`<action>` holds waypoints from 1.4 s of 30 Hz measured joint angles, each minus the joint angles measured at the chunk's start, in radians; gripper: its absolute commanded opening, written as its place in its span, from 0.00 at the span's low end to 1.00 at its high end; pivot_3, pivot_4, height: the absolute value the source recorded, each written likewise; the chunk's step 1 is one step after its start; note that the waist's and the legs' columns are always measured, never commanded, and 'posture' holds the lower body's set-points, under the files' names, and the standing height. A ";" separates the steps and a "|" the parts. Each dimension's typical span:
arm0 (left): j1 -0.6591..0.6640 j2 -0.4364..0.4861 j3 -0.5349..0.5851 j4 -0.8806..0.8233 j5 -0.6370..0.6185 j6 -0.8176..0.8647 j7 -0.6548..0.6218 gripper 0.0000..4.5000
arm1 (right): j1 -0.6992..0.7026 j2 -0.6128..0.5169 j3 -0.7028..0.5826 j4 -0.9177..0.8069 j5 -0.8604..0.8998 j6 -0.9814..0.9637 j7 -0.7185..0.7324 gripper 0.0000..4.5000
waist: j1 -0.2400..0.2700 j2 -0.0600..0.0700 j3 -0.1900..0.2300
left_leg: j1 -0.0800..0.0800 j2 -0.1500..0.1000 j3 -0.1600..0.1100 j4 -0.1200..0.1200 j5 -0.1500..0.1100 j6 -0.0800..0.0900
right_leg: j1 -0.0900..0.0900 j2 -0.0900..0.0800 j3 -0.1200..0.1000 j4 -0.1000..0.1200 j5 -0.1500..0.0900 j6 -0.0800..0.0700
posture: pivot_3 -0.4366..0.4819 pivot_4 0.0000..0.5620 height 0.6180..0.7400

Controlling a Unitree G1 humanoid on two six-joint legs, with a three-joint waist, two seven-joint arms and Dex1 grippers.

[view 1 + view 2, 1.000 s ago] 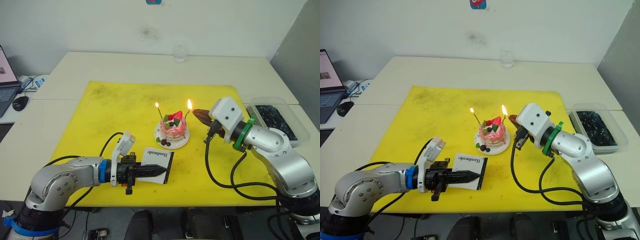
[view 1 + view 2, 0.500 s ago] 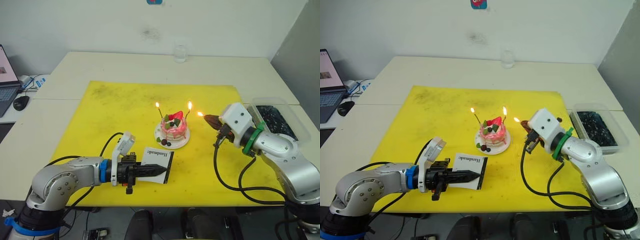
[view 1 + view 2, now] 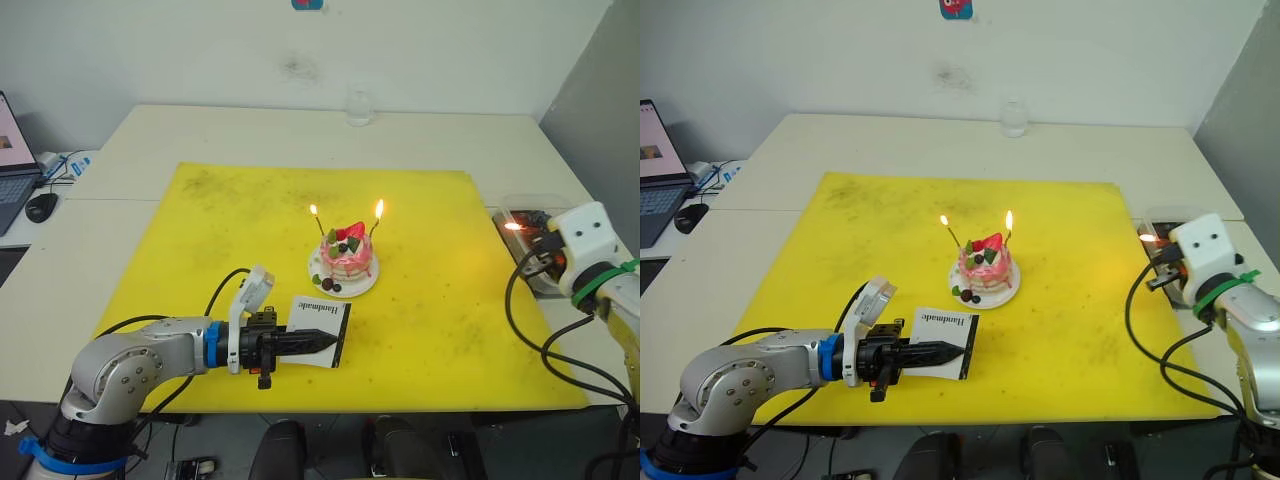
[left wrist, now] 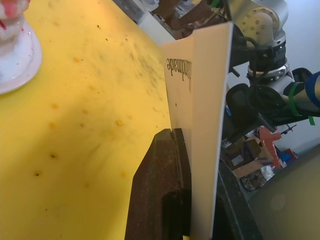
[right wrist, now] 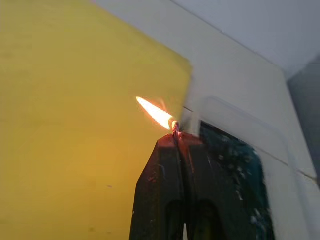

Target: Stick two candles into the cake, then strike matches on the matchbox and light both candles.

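Note:
The pink cake (image 3: pixel 346 256) sits on its white plate (image 3: pixel 368 286) mid-mat. Two thin candles (image 3: pixel 318 224) (image 3: pixel 375 222) stand in it, both with a flame at the top. My left gripper (image 3: pixel 327 342) lies low near the mat's front edge, shut on the white matchbox (image 3: pixel 318 316). The box stands on edge between the fingers (image 4: pixel 162 170) in the left wrist view. My right gripper (image 3: pixel 529 230) hovers at the far right over a clear tray, shut on a short burning match (image 5: pixel 175 126) whose flame (image 5: pixel 154 112) points off the tips.
The yellow mat (image 3: pixel 240 220) covers the table's middle. A clear tray (image 3: pixel 1159 216) with dark contents sits off the mat's right edge. A glass (image 3: pixel 360 105) stands at the back. A laptop and a mouse (image 3: pixel 41 206) are at the far left.
My right gripper drew away from the cake's right candle and moved right over the tray, with the match still burning. That candle stays lit. The left arm has hardly moved.

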 measured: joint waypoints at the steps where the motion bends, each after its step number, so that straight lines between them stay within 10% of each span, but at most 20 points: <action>1: 0.008 -0.002 0.000 -0.002 -0.001 0.000 0.008 0.00 | -0.008 -0.001 -0.008 0.048 -0.015 -0.015 -0.011 0.01 | 0.000 0.000 0.000 | 0.000 0.000 0.000 0.000 0.000 0.000 | 0.000 0.000 0.000 0.000 0.000 0.000 | 0.48 0.27 1.00; 8: 0.026 -0.014 -0.001 -0.019 -0.013 0.002 0.034 0.00 | -0.100 0.002 -0.023 0.333 -0.055 -0.096 -0.078 0.05 | -0.001 0.000 0.000 | 0.000 0.000 0.001 0.000 0.000 0.000 | 0.000 0.002 0.001 0.000 0.000 0.000 | 0.48 0.27 1.00; 21: 0.033 -0.020 0.002 -0.020 -0.020 0.003 0.087 0.00 | -0.059 0.036 -0.083 0.294 -0.032 -0.154 -0.117 1.00 | 0.000 0.001 0.000 | 0.000 0.000 0.000 0.000 0.000 0.000 | 0.000 0.003 0.001 0.000 0.000 0.000 | 0.48 0.27 1.00; 42: -0.091 -0.130 -0.056 0.105 -0.381 0.262 0.767 0.00 | 0.151 -0.059 -0.042 -0.376 0.341 0.100 0.193 1.00 | 0.002 0.001 0.000 | 0.001 0.000 -0.001 0.001 0.000 0.000 | 0.002 0.000 0.000 0.001 0.001 0.002 | 0.48 0.27 1.00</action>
